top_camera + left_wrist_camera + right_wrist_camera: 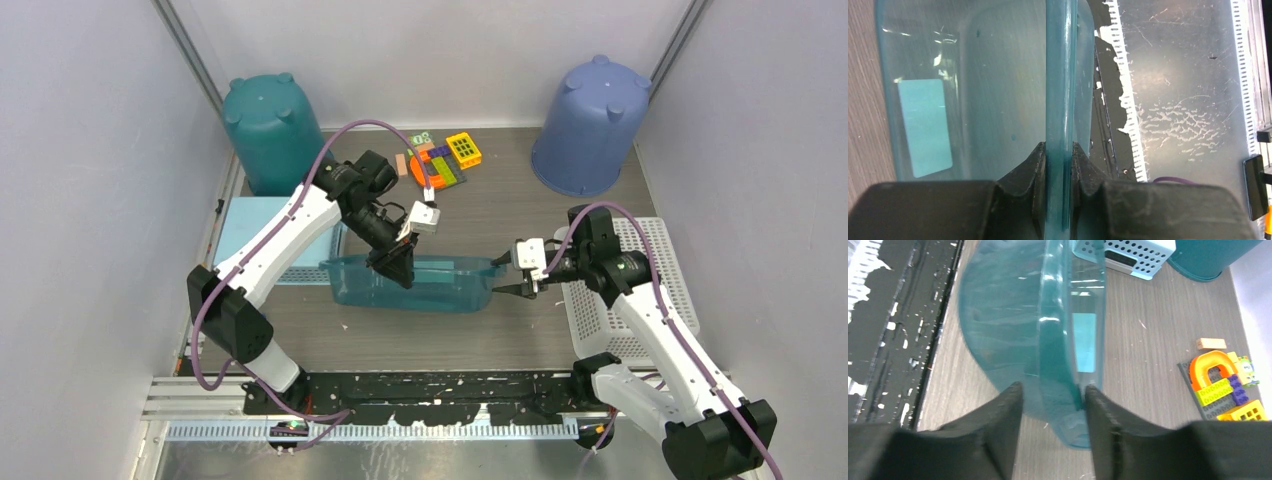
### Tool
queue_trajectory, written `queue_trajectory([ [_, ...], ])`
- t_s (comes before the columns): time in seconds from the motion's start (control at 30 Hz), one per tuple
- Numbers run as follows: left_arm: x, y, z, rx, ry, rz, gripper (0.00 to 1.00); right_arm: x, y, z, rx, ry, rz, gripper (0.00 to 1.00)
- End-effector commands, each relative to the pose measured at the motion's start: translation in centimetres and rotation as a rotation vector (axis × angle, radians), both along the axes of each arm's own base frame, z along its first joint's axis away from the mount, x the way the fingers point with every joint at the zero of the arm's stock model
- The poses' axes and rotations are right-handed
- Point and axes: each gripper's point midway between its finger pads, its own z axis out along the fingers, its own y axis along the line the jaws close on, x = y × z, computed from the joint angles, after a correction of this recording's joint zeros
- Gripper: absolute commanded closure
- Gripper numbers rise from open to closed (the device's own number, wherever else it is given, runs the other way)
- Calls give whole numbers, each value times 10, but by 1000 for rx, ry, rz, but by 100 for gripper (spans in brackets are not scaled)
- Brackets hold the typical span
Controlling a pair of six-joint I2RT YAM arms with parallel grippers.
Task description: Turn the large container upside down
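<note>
Left gripper (1058, 150) jaws were clamped on the thin rim wall of the large container (440, 290), which lay near the middle of the worktop (520, 200); its tilt could not be determined. Right gripper (1050, 390) stood parted, straddling the end lip, with no pinch evident. Clear thin plastic suggested a light, slightly flexible, slippery shell; opposed holds on the stiffer rim appeared the soundest purchase for inversion.

The large container (998, 75) overruns both wrist views' edges.
</note>
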Motion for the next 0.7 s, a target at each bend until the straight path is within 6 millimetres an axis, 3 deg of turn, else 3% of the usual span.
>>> queue_trajectory([
  [0.0,15,-2,10,-29,-53,62,94,-13,4,17,35,17,43,39],
  [0.33,15,-21,-13,44,-126,71,100,-19,5,60,25,44,29,32],
  [0.67,16,-46,-10,33,-178,97,100,7,16,36,-4,51,-89,25],
])
